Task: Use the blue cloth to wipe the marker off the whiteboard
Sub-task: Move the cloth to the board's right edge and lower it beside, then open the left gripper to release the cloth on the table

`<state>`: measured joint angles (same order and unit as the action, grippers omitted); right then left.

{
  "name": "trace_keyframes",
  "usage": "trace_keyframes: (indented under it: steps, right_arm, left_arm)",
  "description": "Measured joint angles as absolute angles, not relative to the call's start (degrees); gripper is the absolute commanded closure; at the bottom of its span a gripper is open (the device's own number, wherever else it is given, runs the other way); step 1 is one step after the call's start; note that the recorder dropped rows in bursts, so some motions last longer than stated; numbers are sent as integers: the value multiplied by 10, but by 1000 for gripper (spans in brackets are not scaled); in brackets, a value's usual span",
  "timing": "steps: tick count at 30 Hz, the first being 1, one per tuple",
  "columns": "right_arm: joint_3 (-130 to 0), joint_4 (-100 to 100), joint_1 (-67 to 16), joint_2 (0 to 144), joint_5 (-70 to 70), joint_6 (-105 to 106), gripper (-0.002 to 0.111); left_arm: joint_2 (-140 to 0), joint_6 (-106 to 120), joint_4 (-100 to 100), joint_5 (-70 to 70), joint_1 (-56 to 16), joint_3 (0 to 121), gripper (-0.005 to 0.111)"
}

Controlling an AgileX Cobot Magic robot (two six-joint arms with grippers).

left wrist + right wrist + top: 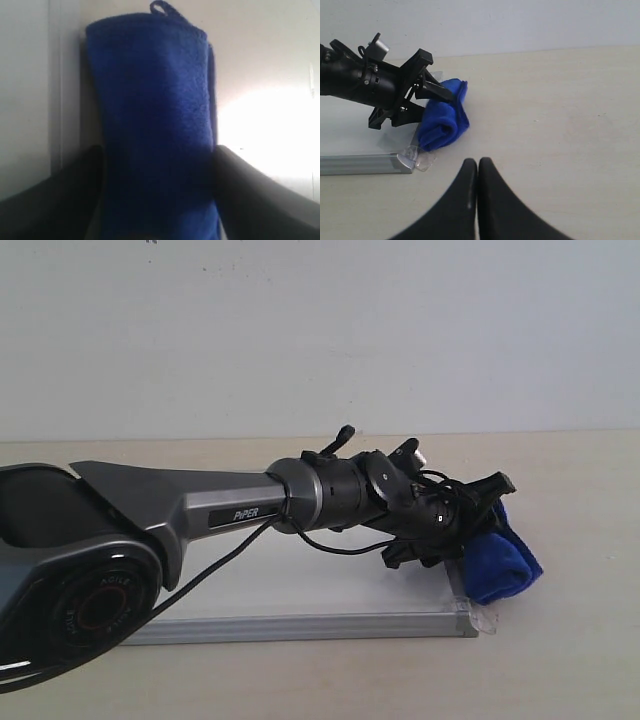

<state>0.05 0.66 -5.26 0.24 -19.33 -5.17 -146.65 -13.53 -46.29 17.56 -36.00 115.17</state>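
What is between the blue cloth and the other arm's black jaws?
Nothing but bare table. The right wrist view shows it: the right arm's jaws are shut and sit apart from the blue cloth, with only tan tabletop between them.

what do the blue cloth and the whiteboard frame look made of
The folded royal-blue cloth looks like microfibre or terry: fuzzy matt nap, small hanging loop. The flat white whiteboard's silver-grey frame looks like metal, probably aluminium: straight edge, dull sheen. Its corner patch looks like clear glossy plastic tape.
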Motion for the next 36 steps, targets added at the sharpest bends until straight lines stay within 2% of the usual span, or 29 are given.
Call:
trace_keyframes:
  steps: [8,12,19,22,28,29,36]
  right_arm:
    - [0,7,-53,2,-193,-52,108]
    - [0,7,-53,2,-193,-52,108]
    - [0,7,-53,2,-193,-52,108]
    - [0,7,-53,2,-193,-52,108]
    - [0,7,-53,2,-193,-52,108]
    - [0,7,-53,2,-193,-52,108]
    - [0,7,-53,2,-193,-52,108]
  left_arm:
    - [-1465,-137,-463,176,-360,1152,40]
    - [-1455,-137,-443,192,-360,1152,52]
    - [-1417,-135,-404,213,-360,1151,54]
    - [-1408,-135,-388,232,-360,1151,64]
    - [-1390,-135,-332,289,-360,1151,100]
    - [-1385,-135,-319,300,-360,1151,103]
    - [-1348,-135,-215,393,-360,1149,103]
